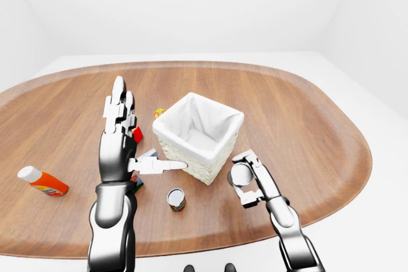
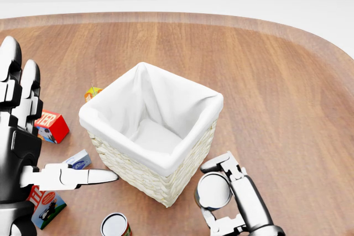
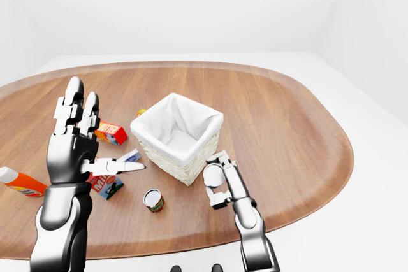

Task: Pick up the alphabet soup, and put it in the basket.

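Near the middle of the oval wooden table (image 1: 306, 132) stands the basket (image 2: 152, 136), a square wicker box with a white cloth lining; it serves as the landmark for everything else. Its inside shows only the lining.

Just below and to the right of the basket in the head view, the right hand (image 2: 224, 203) holds the alphabet soup (image 2: 213, 190), a can seen end-on with its pale lid facing the camera. The fingers (image 2: 224, 164) close round the can from above and below, one over its top edge and another under it, so the can is clamped and raised off the table, close beside the basket's lower right wall but not over its opening.

To the left of the basket, the left hand (image 2: 22, 136) stands upright with its fingers spread: two point up and the third (image 2: 83, 177) reaches sideways toward the basket's lower left wall, its tip just beside the wicker. It grips nothing.

Below the basket, a second can (image 1: 176, 199) with a red label stands on the table. Left of the basket lie a red carton (image 2: 51, 126), a small blue-and-white box (image 2: 78, 160) and, lower down, a red-and-green carton (image 2: 47, 205) partly hidden by the left hand. A small yellow-green box (image 2: 92, 93) sits just beyond the basket's upper left corner. Far to the left of the basket in the left-eye view, an orange bottle (image 1: 41, 181) with a white cap lies on its side.
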`<state>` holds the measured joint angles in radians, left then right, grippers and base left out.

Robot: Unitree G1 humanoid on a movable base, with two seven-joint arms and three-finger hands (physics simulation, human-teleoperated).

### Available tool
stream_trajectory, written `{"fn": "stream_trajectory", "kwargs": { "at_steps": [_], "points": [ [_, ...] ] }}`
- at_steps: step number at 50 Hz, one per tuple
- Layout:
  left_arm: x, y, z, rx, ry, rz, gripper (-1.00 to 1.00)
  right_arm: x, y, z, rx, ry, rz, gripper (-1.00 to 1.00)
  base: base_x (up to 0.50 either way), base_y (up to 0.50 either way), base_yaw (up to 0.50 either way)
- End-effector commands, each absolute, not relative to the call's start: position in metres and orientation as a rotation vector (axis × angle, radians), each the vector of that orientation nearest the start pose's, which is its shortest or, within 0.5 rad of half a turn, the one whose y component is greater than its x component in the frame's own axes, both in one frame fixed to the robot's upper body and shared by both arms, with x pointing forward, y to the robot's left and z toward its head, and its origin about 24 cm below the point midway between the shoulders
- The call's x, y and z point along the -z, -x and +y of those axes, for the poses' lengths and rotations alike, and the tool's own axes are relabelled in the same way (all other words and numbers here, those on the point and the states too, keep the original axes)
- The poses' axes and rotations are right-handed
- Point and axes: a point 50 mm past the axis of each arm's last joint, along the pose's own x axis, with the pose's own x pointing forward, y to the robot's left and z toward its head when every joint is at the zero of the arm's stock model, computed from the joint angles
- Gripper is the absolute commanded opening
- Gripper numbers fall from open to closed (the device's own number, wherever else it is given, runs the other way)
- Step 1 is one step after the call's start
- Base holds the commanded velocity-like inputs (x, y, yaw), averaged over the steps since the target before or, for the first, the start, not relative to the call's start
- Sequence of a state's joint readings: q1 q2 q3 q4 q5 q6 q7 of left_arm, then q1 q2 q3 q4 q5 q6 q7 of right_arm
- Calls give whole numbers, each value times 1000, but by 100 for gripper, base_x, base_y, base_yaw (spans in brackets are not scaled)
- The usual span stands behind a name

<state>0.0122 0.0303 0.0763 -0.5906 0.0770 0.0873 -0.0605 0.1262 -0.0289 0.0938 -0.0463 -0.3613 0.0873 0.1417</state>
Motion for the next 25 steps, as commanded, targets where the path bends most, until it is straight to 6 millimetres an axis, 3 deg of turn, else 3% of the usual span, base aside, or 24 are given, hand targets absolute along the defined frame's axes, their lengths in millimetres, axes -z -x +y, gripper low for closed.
{"fn": "stream_trajectory", "kwargs": {
  "at_steps": [1, 17, 25],
  "points": [
    [-162, -223, 165, -35, -138, -476, 100, -50, -228, -140, -158, 397, 25, -100, 0, 0, 0],
    [-165, -222, 165, -34, -144, -493, 100, -95, -225, -139, -128, 417, -164, -100, 0, 0, 0],
    [-168, -222, 165, -32, -146, -503, 100, -128, -224, -139, -100, 419, -307, -100, 0, 0, 0]
  ]
}}
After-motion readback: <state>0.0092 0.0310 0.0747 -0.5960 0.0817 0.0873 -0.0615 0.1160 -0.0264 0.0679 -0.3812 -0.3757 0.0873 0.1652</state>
